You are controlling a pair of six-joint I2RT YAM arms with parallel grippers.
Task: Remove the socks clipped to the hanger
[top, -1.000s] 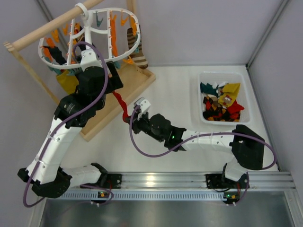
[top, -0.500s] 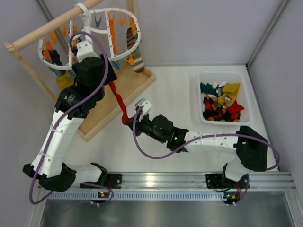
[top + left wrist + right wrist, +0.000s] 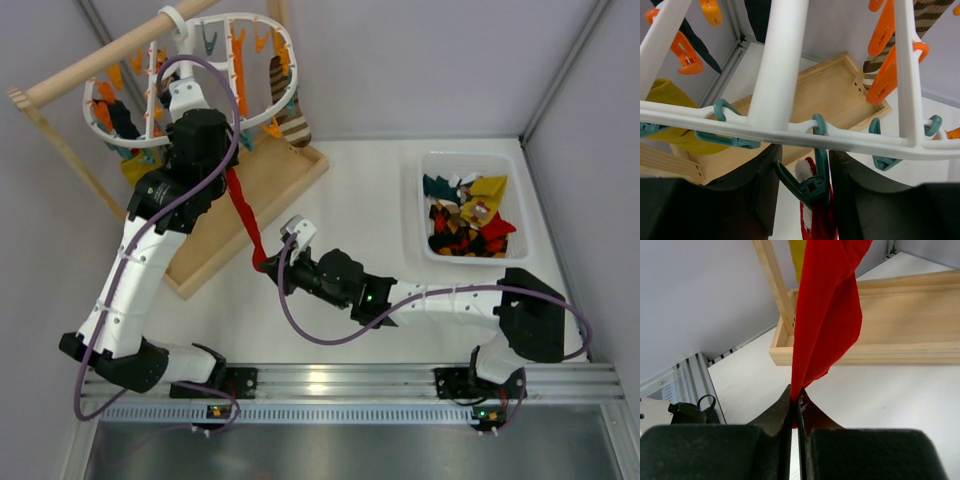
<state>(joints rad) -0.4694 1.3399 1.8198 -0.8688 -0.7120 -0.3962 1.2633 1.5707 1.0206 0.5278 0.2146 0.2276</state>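
Red sock (image 3: 827,315) hangs from a teal clip (image 3: 812,187) on the hanger (image 3: 777,60), pulled taut down to the right gripper (image 3: 795,400), jaws pinched tight on its lower tip. Left gripper (image 3: 805,200) sits under the frame, fingers apart either side of the clip; whether they touch it is unclear. Sock is probably light, soft, stretchy, not fragile: it gives before it releases, so pulling alone may drag the hanger. Best hold: squeeze the clip's levers, tip pinched.
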